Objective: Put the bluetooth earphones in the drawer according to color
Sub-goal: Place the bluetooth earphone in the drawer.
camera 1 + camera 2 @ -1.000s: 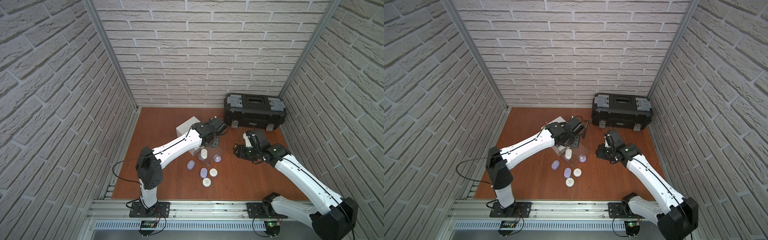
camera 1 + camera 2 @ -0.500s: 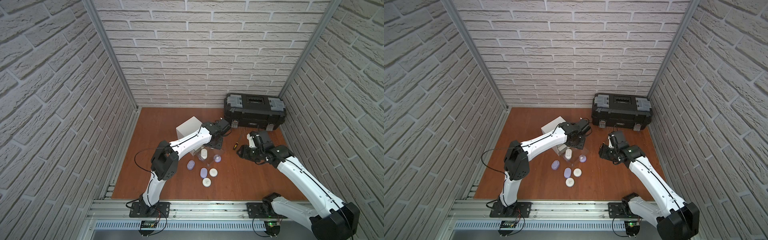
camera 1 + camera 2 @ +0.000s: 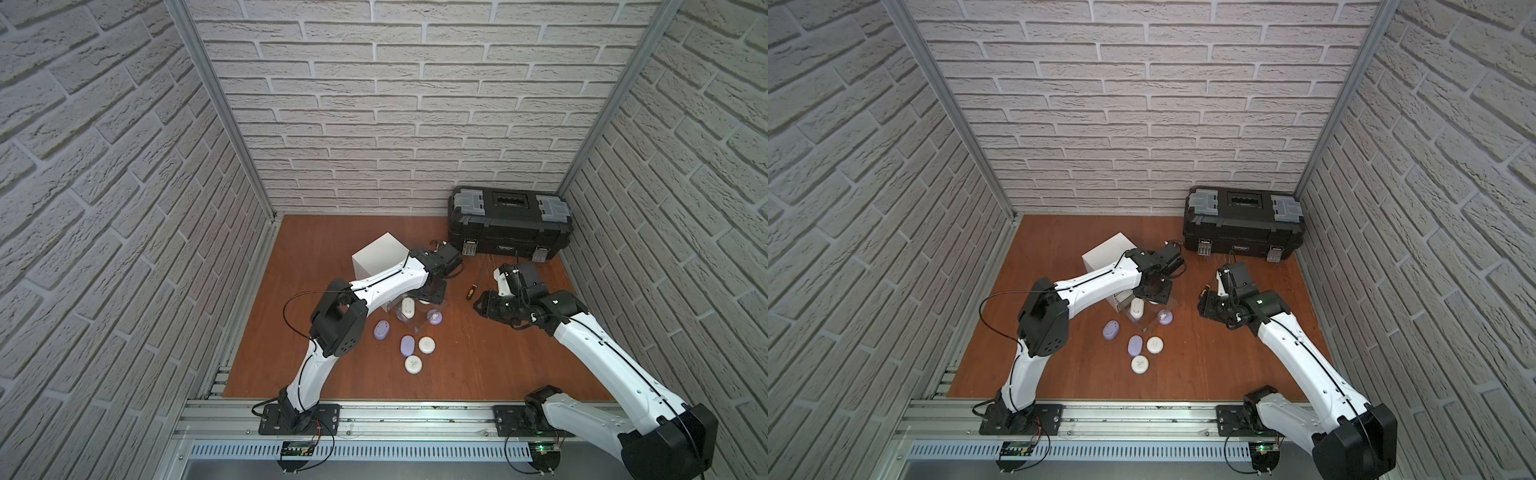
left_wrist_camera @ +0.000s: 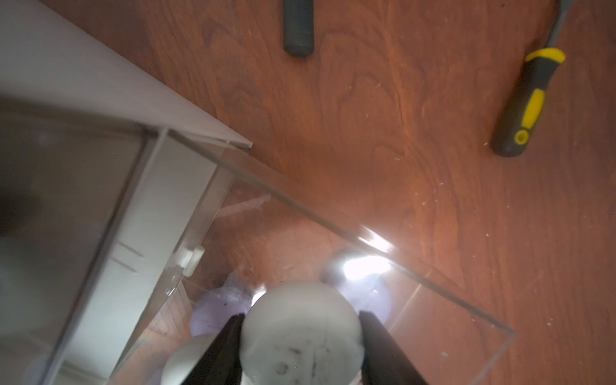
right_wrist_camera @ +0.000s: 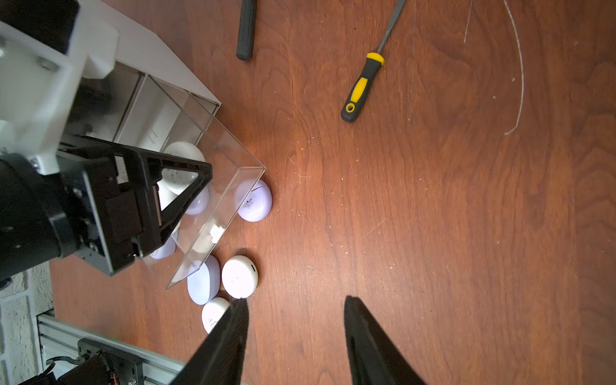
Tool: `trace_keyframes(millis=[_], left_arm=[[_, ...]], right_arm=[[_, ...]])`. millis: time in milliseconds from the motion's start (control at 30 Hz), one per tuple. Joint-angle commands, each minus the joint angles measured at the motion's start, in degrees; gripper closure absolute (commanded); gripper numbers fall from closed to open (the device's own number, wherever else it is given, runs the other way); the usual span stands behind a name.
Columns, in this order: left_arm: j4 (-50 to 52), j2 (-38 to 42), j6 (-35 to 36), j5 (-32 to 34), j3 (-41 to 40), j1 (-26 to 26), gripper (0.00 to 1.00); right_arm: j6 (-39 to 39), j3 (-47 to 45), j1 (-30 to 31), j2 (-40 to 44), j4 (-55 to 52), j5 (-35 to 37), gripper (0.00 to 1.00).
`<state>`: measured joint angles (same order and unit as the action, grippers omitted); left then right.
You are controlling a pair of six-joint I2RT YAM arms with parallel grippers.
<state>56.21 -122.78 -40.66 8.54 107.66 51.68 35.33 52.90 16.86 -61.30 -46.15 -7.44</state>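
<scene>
The drawer is a white cube cabinet (image 3: 380,253) (image 3: 1106,253) with one clear drawer (image 5: 233,186) (image 4: 333,230) pulled out. Right above that open drawer, my left gripper (image 4: 300,320) (image 3: 432,295) is shut on a white earphone case (image 4: 300,336) (image 5: 181,163). Another white case (image 3: 408,307) (image 3: 1136,308) lies in the drawer. On the table in front lie lavender cases (image 3: 382,329) (image 3: 407,345) (image 5: 253,200) and white cases (image 3: 427,345) (image 3: 413,364) (image 5: 240,276). My right gripper (image 5: 296,300) (image 3: 482,305) is open over bare wood to the right of them.
A big black toolbox (image 3: 509,226) (image 3: 1241,224) stands at the back right. A yellow-handled screwdriver (image 5: 361,86) (image 4: 530,103) and a dark tool handle (image 5: 246,30) lie between the cabinet and the toolbox. Brick walls close in three sides.
My left arm's elbow has swung in toward the middle while its gripper stayed over the open drawer. The right gripper has drawn back a little to the right.
</scene>
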Motion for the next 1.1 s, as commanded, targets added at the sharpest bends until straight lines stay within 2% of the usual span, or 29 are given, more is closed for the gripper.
trace_keyframes(millis=[0, 400, 733, 900, 1067], left_arm=[[2.25, -1.12, 0.15, 1.80, 1.22, -0.79, 0.53], [3.69, -2.52, 0.32, 3.08, 1.98, -1.79, 0.48], [3.83, -2.56, 0.66, 3.20, 3.17, -2.02, 0.35], [3.17, -0.61, 1.27, 3.63, 3.24, -1.69, 0.33], [2.68, 4.62, 2.27, 5.59, 3.61, 0.05, 0.31]], right_arm=[[-0.81, -0.96, -0.51, -0.22, 1.51, -0.57, 0.48], [-0.97, -1.20, -0.94, -1.27, 2.14, -1.28, 0.48], [-1.25, -0.65, -1.09, -1.37, 1.79, -1.49, 0.48], [-1.78, -0.04, -1.13, -1.11, 1.05, -2.33, 0.48], [-2.92, -0.37, -1.13, -0.37, 1.03, -5.09, 0.48]])
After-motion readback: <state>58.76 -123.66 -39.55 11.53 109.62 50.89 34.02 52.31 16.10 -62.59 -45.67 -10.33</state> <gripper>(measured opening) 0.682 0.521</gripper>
